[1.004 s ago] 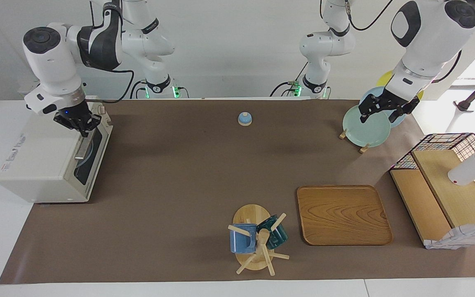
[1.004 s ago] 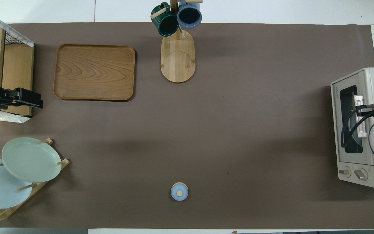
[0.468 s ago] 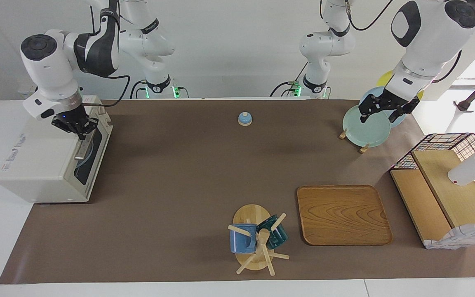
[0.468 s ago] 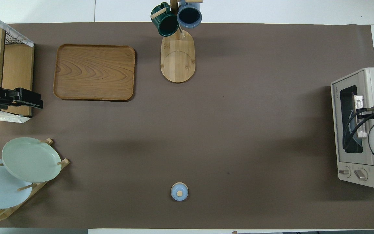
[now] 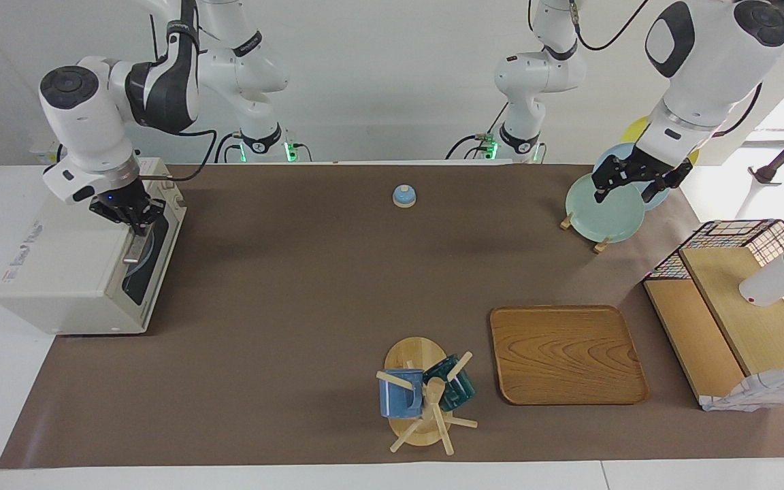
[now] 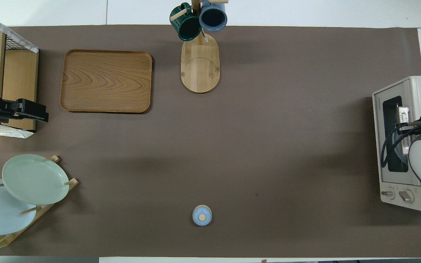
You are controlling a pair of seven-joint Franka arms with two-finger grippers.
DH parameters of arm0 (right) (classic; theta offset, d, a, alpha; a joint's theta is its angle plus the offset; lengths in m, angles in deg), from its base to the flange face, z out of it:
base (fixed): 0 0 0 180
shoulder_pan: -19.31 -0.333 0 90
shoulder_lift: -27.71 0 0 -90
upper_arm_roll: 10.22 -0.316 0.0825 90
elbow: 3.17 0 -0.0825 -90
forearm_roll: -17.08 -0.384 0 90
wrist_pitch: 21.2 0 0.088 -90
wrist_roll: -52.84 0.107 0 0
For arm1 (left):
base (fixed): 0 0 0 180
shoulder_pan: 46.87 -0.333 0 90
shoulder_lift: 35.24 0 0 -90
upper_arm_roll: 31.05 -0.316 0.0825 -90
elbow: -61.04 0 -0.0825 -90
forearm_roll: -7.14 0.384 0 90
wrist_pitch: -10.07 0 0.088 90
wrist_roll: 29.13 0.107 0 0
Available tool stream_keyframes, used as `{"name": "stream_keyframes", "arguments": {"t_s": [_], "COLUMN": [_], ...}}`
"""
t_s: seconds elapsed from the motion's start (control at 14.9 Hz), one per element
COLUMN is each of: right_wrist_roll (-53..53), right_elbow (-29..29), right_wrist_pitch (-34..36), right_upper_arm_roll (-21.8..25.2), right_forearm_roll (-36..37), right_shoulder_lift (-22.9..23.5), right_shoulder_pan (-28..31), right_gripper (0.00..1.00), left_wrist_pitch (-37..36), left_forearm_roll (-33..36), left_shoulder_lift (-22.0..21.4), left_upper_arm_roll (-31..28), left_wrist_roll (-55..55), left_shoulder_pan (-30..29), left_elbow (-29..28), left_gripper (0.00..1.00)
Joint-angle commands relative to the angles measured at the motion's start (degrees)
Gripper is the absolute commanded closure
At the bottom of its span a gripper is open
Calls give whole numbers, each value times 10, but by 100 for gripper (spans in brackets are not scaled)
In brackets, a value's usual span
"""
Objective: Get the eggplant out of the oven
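the boxy off-white toaster oven (image 5: pixel 79 269) sat at the right arm's end of the brown-covered worktop (image 5: pixel 337 286), its dark glass door closed; the eggplant could not be seen. the right gripper (image 5: pixel 135 223), fingers closed, clamped the metal bar handle (image 5: pixel 136 245). the left gripper (image 5: pixel 627 185) waited, fingers spread, near the pale green plate (image 5: pixel 603 216).

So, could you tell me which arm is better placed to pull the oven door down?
The right arm. Its shut right gripper is at the door handle of the closed oven, while the open left gripper waits near the plate rack at the table's other end.
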Motion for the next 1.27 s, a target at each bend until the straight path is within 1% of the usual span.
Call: {"name": "stream_keyframes", "arguments": {"t_s": [0.0, 0.13, 0.27, 0.47, 0.6, 0.8, 0.94, 1.07, 1.2], "right_wrist_roll": [-4, -4, -4, -4, -4, 11, 15, 23, 55], "right_elbow": [25, 34, 60, 63, 64, 69, 73, 92, 106], "right_wrist_pitch": [-27, -33, -77, -90, -106, -153, -172, -201, -220], "right_upper_arm_roll": [-5, -5, -5, -6, -6, -8, -9, -9, -9], "right_forearm_roll": [0, -1, -30, -45, -61, -66, -66, -67, -67], "right_shoulder_lift": [-5, -3, -3, 10, 19, 53, 64, 65, 65], "right_shoulder_pan": [7, 5, -2, -24, -28, -45, -47, -50, -70], "right_gripper": [100, 100, 100, 100, 100, 100, 100, 100, 100], "left_wrist_pitch": [-1, -1, -1, -1, -1, -1, -1, -1, -2], "left_forearm_roll": [10, 10, 10, 10, 10, 10, 10, 10, 10], "left_shoulder_lift": [-4, -4, -4, -4, -4, -4, -4, -4, -4], "left_upper_arm_roll": [4, 5, 4, 4, 5, 5, 5, 4, 5], "left_wrist_roll": [-5, -5, -5, -5, -5, -5, -5, -5, -5], "left_shoulder_pan": [-6, -6, -6, -6, -6, -6, -6, -6, -6], "left_elbow": [1, 1, 1, 1, 1, 1, 1, 1, 1], "left_gripper": [0, 0, 0, 0, 0, 0, 0, 0, 0]}}
